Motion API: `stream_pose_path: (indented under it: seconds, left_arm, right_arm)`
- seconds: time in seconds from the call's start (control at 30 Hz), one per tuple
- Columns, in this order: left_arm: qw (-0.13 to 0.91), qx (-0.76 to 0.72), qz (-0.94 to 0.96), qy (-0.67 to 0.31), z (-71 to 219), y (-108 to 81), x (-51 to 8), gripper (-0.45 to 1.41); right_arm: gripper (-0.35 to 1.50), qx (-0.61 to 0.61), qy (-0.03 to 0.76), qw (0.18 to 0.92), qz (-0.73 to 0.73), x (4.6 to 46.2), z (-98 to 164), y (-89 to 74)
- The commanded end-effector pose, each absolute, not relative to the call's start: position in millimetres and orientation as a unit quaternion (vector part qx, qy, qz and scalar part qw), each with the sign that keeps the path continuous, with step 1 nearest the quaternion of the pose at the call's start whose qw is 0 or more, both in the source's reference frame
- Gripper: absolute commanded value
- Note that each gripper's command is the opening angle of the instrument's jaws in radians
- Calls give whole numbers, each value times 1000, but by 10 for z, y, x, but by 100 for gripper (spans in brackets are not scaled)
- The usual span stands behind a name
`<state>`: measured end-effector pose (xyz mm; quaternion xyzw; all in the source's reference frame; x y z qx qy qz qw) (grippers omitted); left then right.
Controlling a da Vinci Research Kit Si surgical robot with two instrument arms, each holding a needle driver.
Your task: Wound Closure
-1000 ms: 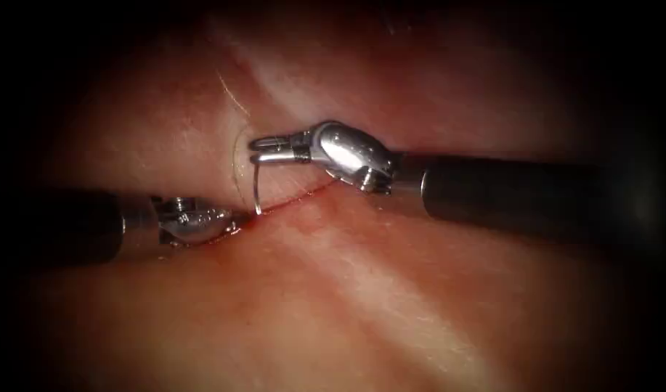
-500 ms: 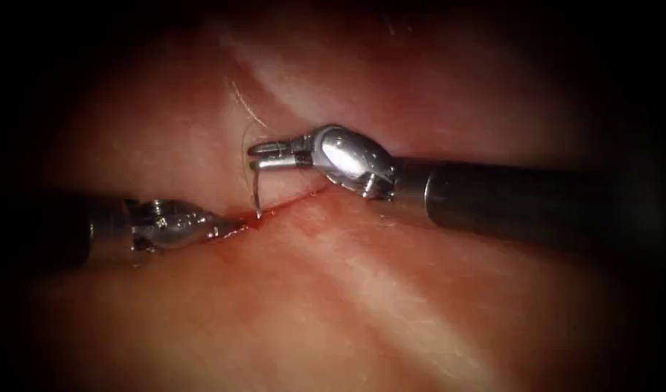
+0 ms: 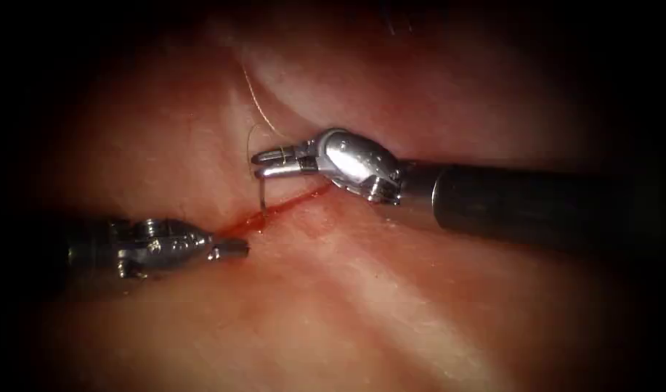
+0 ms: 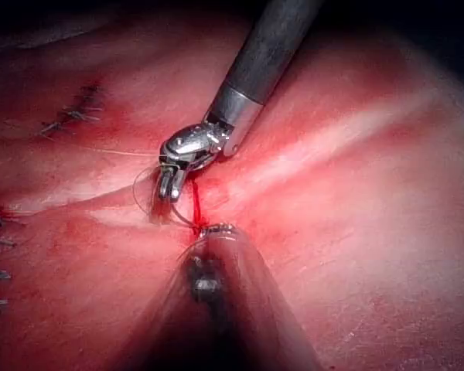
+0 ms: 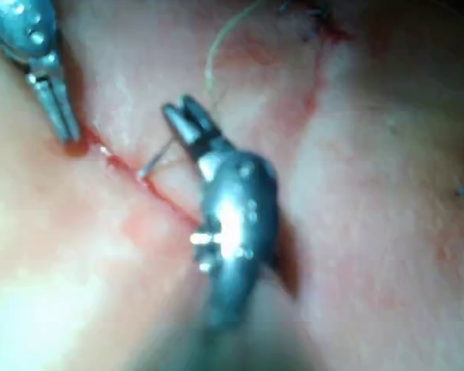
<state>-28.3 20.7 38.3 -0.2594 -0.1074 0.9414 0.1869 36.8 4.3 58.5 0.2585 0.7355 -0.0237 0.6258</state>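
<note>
The right tool [image 3: 264,162] comes in from 3 o'clock and its jaws are closed on the needle [image 3: 261,196]. It grips the needle near the thread end. From the jaws the needle hangs down toward 6 o'clock, and its tip touches the cut [image 3: 289,201] at the red fluid [image 3: 234,225]. I cannot tell how deep the tip sits, but it has not come out anywhere on the tissue [image 3: 391,305].

The thread [image 3: 256,98] runs from the needle up toward 12 o'clock and makes a small loop by the jaws.

The left tool [image 3: 234,247] lies at 9 o'clock, just beside the left end of the cut. Its jaws look closed and they hold nothing. A moment ago this tool was pressed right against the cut where the needle tip is. It has since moved back toward 8 o'clock. The right tool has tipped the needle a bit lower in that time.

How far along is the job? The cut here is still open, with no stitch across it. So this stitch is only at its start. In the left wrist view, old stitches [image 4: 71,114] show farther off on the tissue, so other cuts look finished. Most of the work on this cut is still left.
</note>
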Motion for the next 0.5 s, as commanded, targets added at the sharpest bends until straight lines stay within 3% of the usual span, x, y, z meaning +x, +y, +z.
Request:
stream_pose_path:
  seconds: [0.03, 0.1, 0.5]
  left_arm:
    - [189, -258, 941, -105, 386, 207, -289, -20]
    - [191, -254, 943, -99, 382, 207, -291, -6]
    - [182, -268, 941, -96, 402, 174, -340, -8]
  right_arm:
    - [-35, 258, 736, 625, -25, 376, 587, 46]
    - [-35, 258, 736, 625, -26, 376, 587, 46]
    - [-35, 289, 723, 627, -10, 375, 586, 47]
